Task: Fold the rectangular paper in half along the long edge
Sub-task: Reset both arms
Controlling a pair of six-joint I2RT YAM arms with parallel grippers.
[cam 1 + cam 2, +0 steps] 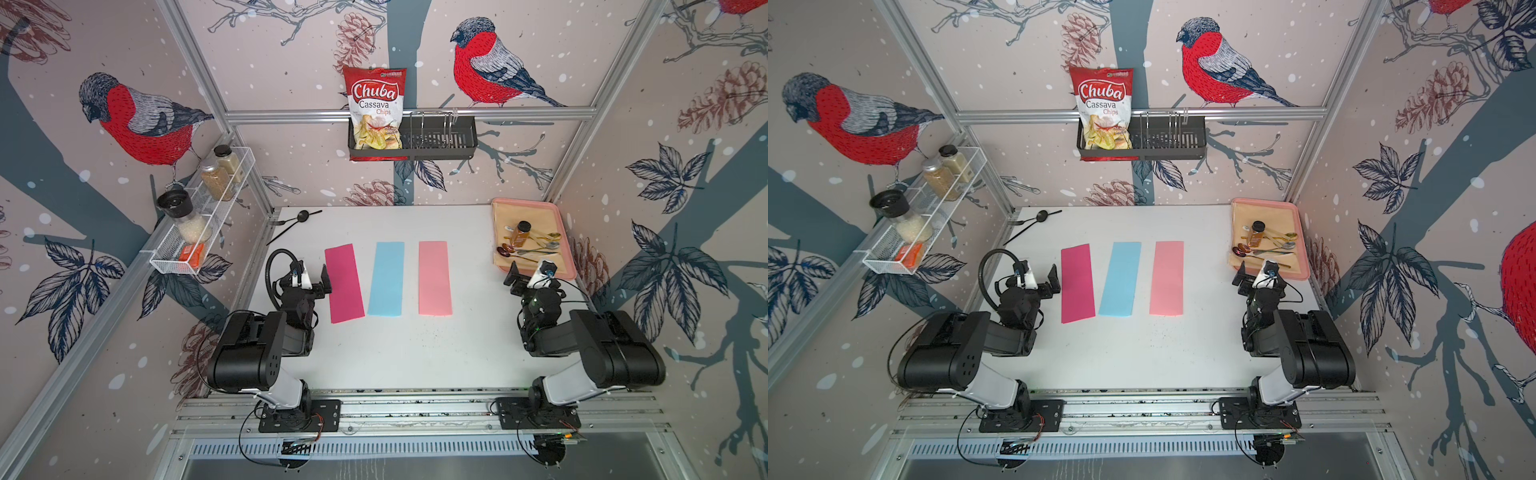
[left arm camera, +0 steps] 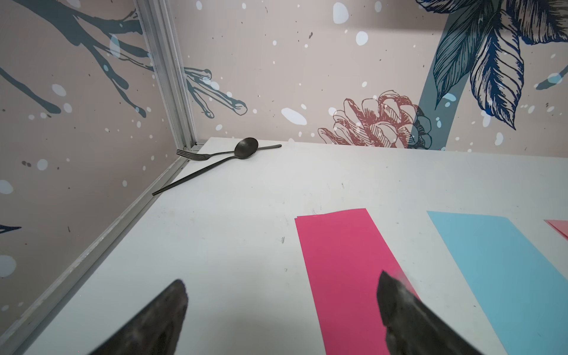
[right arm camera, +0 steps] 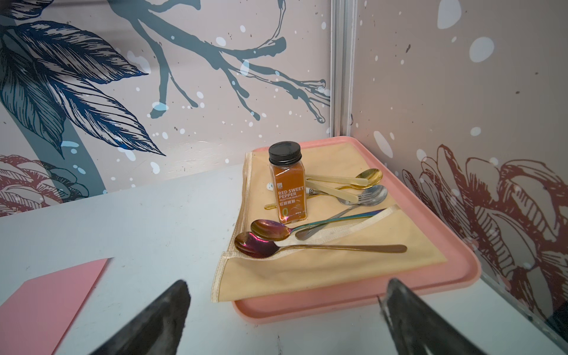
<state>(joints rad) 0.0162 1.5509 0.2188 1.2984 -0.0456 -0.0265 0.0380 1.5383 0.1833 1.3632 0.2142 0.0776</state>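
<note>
Bolted to a grooved aluminium rail, the black left arm and black right arm faced a white tabletop where three paper rectangles lay flat side by side, none touching another. Far left of the sky-blue paper sheet, a black metal fork and a black metal spoon lay crossed at the back corner. Nearer on that side, the left gripper hung with jaws spread wide and empty, just beside the magenta paper sheet, the blue sheet's left neighbour. Right of the blue sheet lay the pale pink paper sheet. Farther right, the right gripper likewise gaped and held nothing, near a pink plastic tray lined with beige cloth, where a black-capped jar of orange spice stood upright among metal spoons.
</note>
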